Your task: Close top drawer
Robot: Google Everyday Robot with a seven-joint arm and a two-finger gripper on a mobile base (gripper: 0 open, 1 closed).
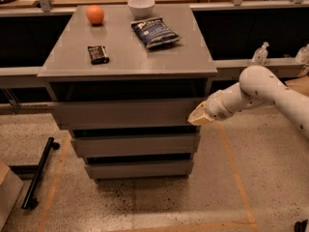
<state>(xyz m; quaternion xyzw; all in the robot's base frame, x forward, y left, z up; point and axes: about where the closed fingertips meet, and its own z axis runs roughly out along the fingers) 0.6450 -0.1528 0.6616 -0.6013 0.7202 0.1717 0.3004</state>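
The arm (pixel 263 88) (elbow bent) reaches in from the right, hand (pixel 200 116) pointing left.

matt grey top drawer (pixel 125 112), seemingly smooth pale plastic jaws at its right end

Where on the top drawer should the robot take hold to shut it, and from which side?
The top drawer has a flat front with no handle, so there is nothing to pinch. Probably best to press on the front panel's right end, coming from the front right, where the gripper sits at that edge.
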